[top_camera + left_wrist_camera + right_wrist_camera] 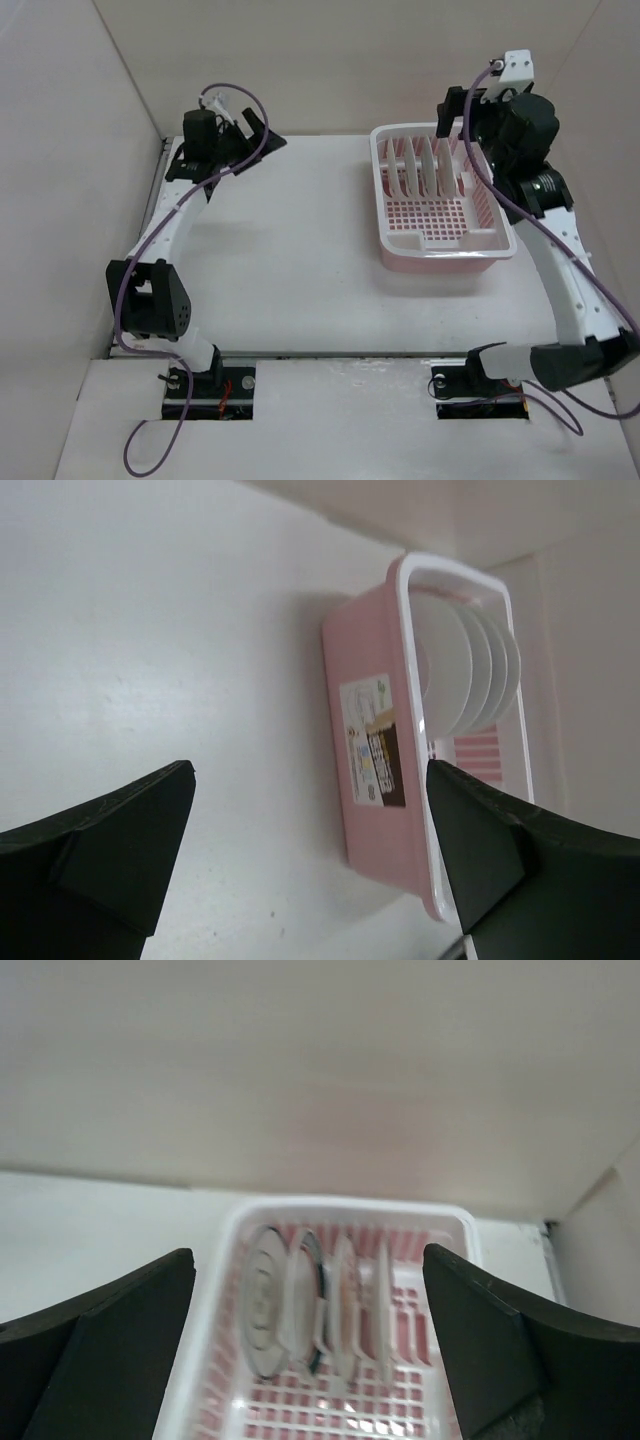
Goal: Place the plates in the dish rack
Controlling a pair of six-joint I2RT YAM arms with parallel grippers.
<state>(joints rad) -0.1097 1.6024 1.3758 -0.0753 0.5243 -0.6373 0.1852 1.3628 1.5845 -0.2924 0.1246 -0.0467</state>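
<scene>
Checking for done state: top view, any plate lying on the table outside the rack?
No. The plates stand upright in the dish rack slots, and the table around it shows no plate.

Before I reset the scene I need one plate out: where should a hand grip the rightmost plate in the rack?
Grip its top rim from straight above, pinching across the edge. The rightmost plate stands upright in the dish rack slots, so only its upper edge is free; its neighbour crowds one face. The open right hand looks closest.

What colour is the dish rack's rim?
White rim on the pink dish rack; left wrist view shows best.
</scene>
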